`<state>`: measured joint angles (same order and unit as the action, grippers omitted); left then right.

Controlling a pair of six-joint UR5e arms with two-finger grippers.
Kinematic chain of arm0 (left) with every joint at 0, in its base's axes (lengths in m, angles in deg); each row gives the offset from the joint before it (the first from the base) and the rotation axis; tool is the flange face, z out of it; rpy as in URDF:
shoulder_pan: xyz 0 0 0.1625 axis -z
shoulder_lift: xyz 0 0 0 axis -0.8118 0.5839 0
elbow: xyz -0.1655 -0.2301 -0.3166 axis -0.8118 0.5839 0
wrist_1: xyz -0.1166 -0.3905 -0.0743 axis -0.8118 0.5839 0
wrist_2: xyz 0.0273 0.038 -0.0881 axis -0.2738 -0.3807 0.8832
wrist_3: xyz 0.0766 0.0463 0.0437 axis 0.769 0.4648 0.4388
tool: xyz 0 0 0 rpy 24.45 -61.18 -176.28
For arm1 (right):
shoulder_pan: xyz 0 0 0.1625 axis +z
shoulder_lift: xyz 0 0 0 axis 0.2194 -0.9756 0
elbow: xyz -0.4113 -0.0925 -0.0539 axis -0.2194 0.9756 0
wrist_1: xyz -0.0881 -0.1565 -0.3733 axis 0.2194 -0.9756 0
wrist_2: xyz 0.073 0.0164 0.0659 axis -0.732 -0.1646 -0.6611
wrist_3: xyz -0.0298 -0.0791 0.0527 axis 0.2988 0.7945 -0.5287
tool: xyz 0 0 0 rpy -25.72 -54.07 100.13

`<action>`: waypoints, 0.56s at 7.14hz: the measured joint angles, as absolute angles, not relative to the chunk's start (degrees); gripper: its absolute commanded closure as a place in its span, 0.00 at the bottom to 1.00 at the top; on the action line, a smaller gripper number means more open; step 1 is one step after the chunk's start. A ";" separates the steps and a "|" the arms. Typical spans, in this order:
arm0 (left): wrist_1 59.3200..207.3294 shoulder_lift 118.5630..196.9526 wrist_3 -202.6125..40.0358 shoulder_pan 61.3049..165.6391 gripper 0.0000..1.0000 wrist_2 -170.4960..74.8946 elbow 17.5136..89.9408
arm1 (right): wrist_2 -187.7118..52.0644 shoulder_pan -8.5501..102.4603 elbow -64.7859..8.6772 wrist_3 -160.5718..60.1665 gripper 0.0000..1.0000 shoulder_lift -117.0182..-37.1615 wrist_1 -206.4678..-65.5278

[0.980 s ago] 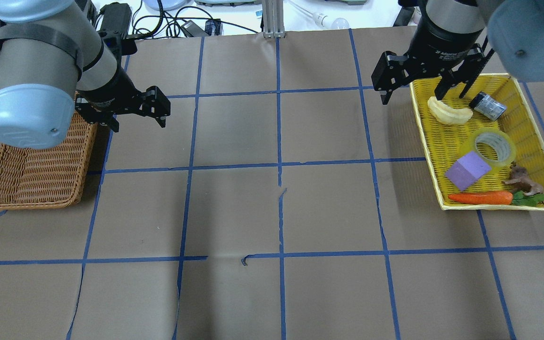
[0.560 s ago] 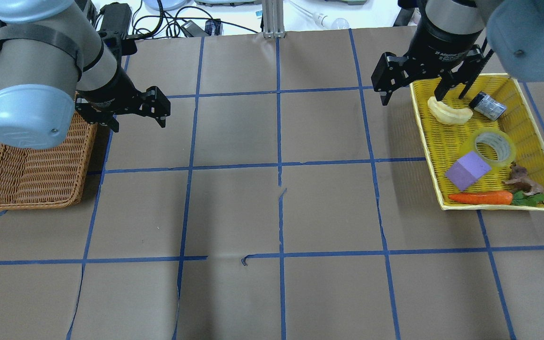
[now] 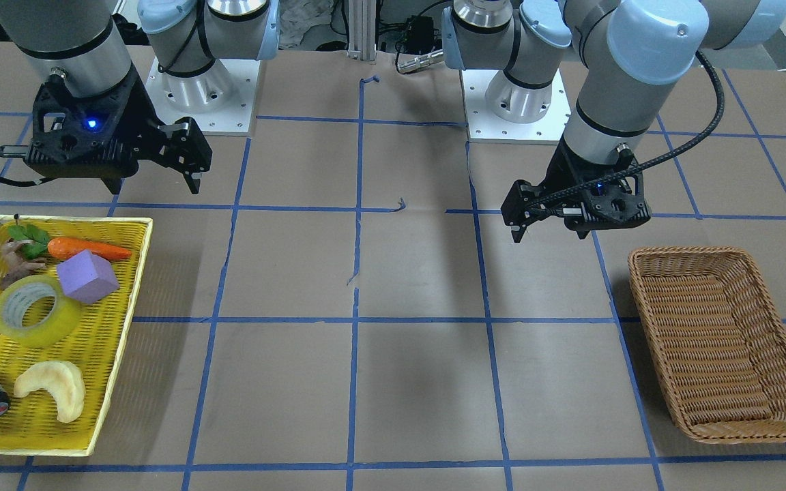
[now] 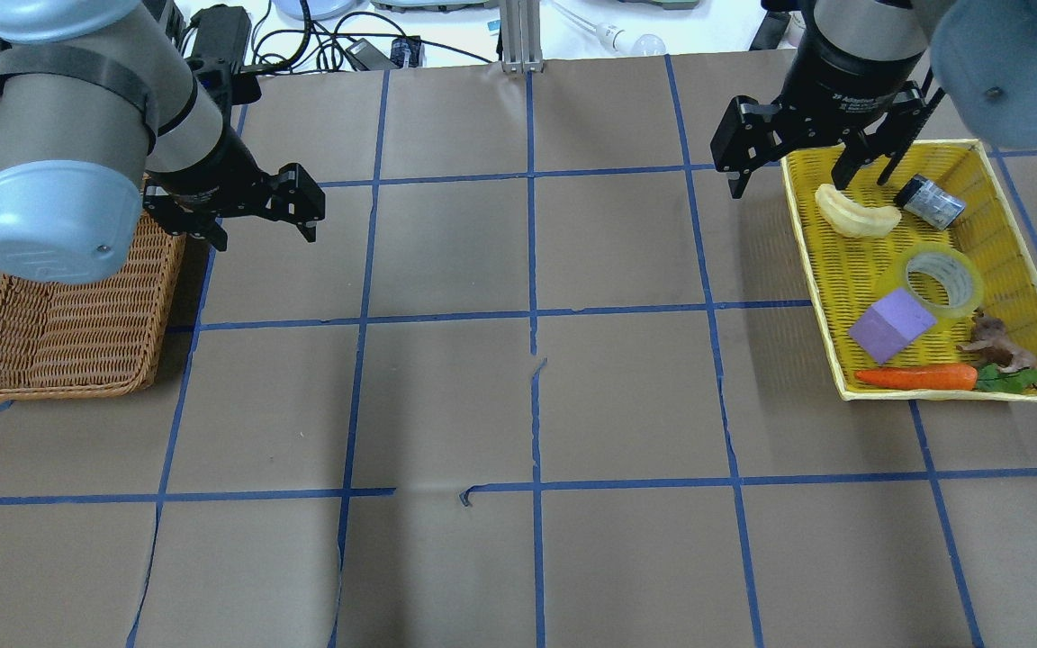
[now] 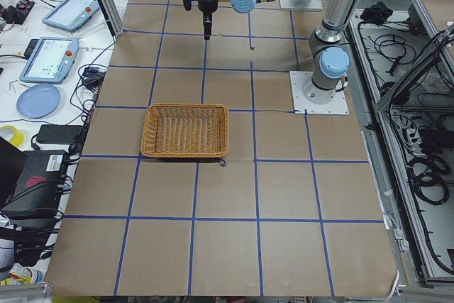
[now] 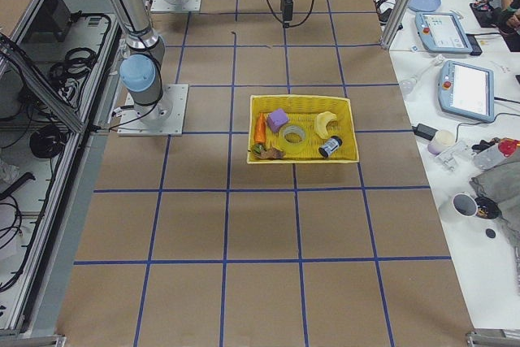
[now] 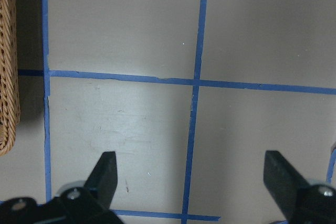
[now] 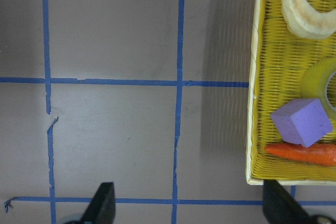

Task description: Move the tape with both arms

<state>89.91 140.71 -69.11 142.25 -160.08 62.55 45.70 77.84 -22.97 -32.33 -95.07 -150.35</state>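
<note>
tape (image 4: 911, 274) whole overhead; edge-only r-wrist

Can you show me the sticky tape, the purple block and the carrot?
tape (image 3: 48, 333), front-facing view, on its yellow outer wall.
purple block (image 3: 87, 275), front-facing view, on its top face.
carrot (image 3: 86, 249), front-facing view, on its orange body.

A yellow tray (image 4: 843, 270) sits on the brown bench (image 4: 518, 405), which is gridded with blue lines. At one end of the tray lie a pale crescent (image 4: 856, 214) and a grey-black cylinder (image 4: 930, 202). A purple cube (image 4: 891, 326) is mid-tray, and a carrot (image 4: 915, 377) and a brown figurine (image 4: 994, 342) lie at the opposite end. A wicker basket (image 4: 68, 333) stands well apart from the tray.
</note>
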 measured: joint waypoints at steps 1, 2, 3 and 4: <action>89.91 140.71 -69.11 142.25 0.00 -160.06 62.55 | 45.65 77.50 -22.82 -32.28 0.00 -94.95 -150.32; 89.91 140.69 -69.11 142.25 0.00 -160.04 62.58 | 45.65 77.04 -22.28 -32.19 0.00 -94.62 -150.07; 89.91 140.63 -69.13 142.33 0.00 -160.02 62.58 | 45.67 76.56 -20.93 -32.10 0.00 -93.89 -149.16; 89.88 140.58 -69.14 142.41 0.00 -159.98 62.50 | 45.81 75.96 -19.07 -31.76 0.00 -92.71 -147.87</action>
<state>89.88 140.58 -69.14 142.41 -159.98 62.50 45.81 75.96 -19.07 -31.76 -92.71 -147.87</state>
